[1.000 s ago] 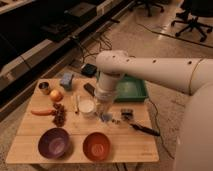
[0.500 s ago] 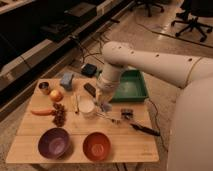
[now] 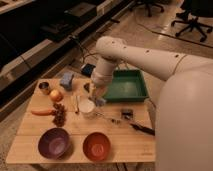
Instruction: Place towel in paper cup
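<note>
The white paper cup [image 3: 86, 107] stands upright near the middle of the wooden table [image 3: 125, 142]. My gripper [image 3: 95, 96] hangs from the white arm just above and to the right of the cup's rim. It is shut. A small pale grey-blue towel [image 3: 100, 102] dangles from its tip, beside the cup's right edge, and looks pinched in the fingers. I cannot tell whether the cloth touches the cup.
A green tray [image 3: 136, 92] lies at the back right. A blue block [image 3: 66, 79], a metal cup [image 3: 44, 87], an orange [image 3: 55, 95], a carrot [image 3: 42, 112] and grapes [image 3: 60, 116] are on the left. A purple bowl [image 3: 53, 143] and a red bowl [image 3: 96, 146] sit in front. Small dark tools [image 3: 141, 128] lie on the right.
The arm's wrist has risen a little and drawn back toward the far side. The gripper stays shut beside the cup, which now shows more fully.
</note>
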### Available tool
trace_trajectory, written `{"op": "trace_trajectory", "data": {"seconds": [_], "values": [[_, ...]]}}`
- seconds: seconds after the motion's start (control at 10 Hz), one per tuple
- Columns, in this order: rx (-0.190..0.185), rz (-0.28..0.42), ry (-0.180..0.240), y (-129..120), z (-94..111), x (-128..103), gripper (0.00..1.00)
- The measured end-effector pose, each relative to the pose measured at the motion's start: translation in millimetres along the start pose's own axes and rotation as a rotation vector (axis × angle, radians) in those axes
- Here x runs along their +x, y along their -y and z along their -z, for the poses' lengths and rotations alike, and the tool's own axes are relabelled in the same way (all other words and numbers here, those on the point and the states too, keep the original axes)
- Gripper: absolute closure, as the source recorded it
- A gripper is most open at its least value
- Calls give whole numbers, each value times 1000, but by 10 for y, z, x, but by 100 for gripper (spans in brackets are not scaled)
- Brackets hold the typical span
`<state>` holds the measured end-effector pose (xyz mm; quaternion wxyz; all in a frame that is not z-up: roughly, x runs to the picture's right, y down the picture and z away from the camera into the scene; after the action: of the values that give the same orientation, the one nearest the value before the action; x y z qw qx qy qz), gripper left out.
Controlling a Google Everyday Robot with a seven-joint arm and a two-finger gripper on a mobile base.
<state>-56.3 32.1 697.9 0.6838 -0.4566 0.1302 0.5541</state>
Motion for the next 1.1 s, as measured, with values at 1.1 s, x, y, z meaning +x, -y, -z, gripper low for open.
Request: {"op": "trace_trajectory", "data": {"seconds": [1.1], "values": [[-77, 103, -41, -377, -196, -286, 100]]}}
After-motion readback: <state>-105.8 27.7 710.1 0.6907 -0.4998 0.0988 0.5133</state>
